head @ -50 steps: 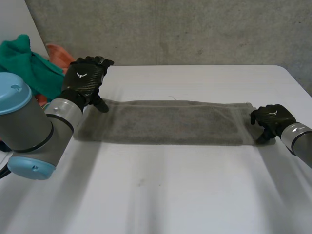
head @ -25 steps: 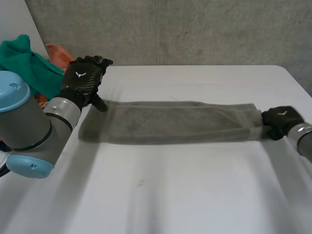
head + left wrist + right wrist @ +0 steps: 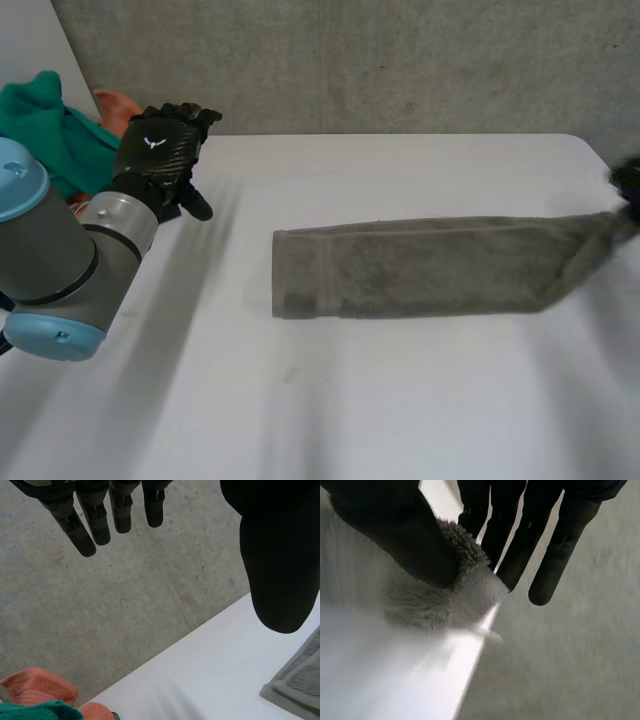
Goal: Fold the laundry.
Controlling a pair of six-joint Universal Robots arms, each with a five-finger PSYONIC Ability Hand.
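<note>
On the white table (image 3: 400, 400), right of its centre: grey towel (image 3: 430, 268) folded into a long strip, flat save for the end at the table's right edge, pinched between thumb and straight fingers of the right hand (image 3: 628, 180). Over the table's far left corner: left hand (image 3: 160, 155), fingers straight, holding nothing. Beyond the table's left edge: teal and orange cloths (image 3: 45, 135).

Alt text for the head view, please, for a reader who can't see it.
A grey towel, folded into a long strip, lies across a white table with its right end lifted by the right hand. The left hand hovers open above the table's far left corner, apart from the towel, beside a pile of green and orange cloths.
</note>
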